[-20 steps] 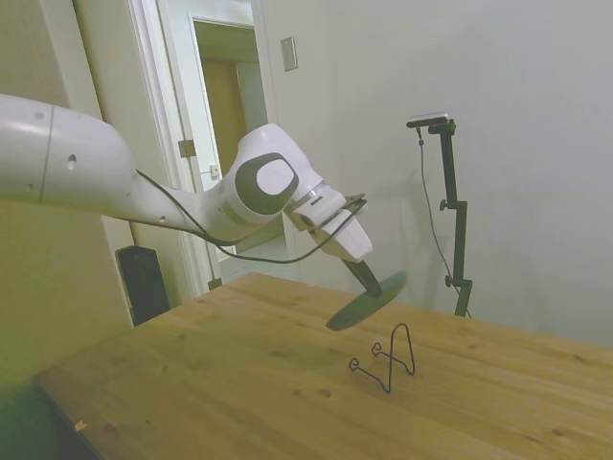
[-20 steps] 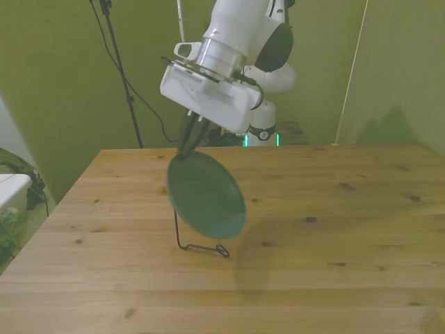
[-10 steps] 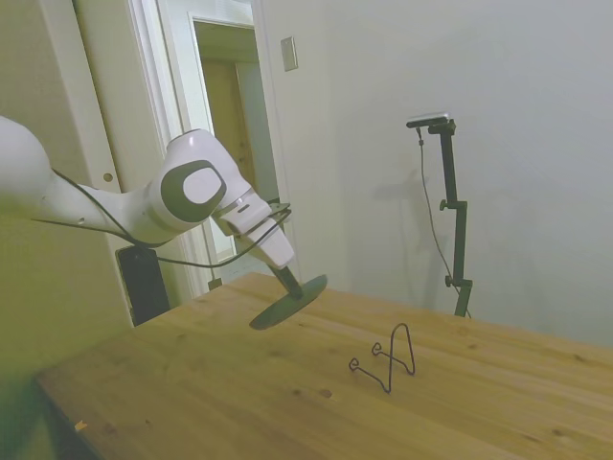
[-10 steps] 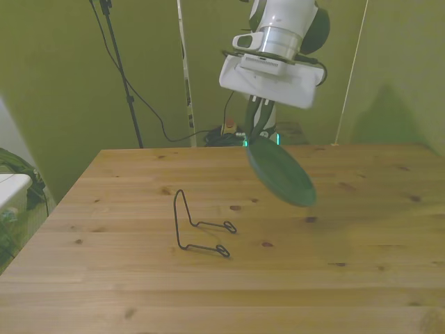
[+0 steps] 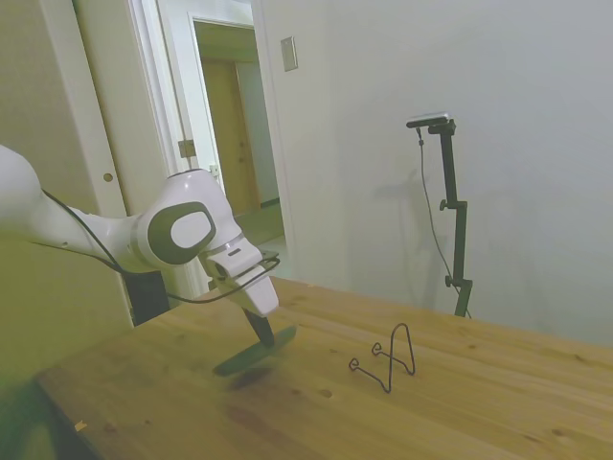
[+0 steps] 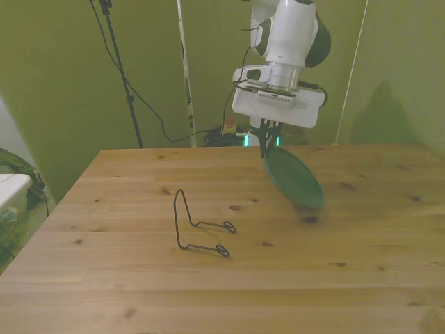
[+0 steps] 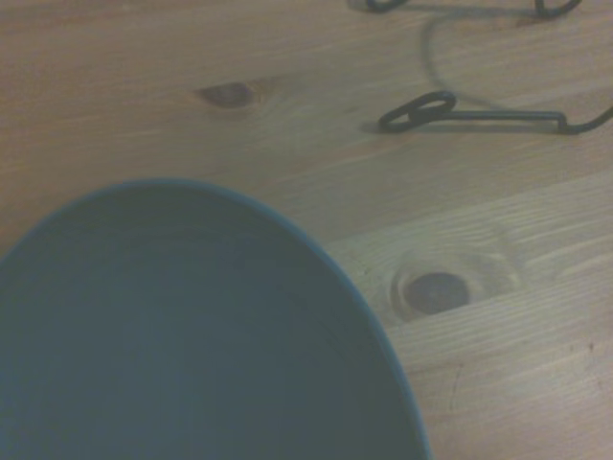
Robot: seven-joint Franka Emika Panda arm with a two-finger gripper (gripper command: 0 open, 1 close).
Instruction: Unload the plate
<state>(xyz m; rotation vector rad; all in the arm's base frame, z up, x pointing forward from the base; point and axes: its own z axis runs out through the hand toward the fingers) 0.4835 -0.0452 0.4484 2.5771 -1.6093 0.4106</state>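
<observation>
The white two-finger gripper (image 6: 268, 139) is clamped on the rim of the small round dull dark green plate (image 6: 293, 179), pinching its upper edge, and the dish hangs tilted below the fingers. In the front view it sits to the right of the thin black wire stand (image 6: 198, 226), well apart from it and clear of its prongs. The stand is bare on the light wooden table (image 6: 139, 292).

From the side view the plate (image 5: 254, 353) leans with its low edge very near the boards, a dark shadow right under it; whether it touches the wood cannot be told from here. The gripper (image 5: 261, 331) points down at a slant from the white arm (image 5: 144, 235). The wrist view shows the plate's dark hollow (image 7: 182, 335) filling the near field, with the wood grain and a knot beside it and the looped feet of the stand (image 7: 479, 115) further off.

So the lift-off part looks done, and this reads as the put-down step. The next move probably calls for lowering the last bit, flattening the tilt so the dish settles on its base instead of its rim, then opening the fingers and backing away. Let go while it is this tilted and the plate could slap down or wobble on its edge.
</observation>
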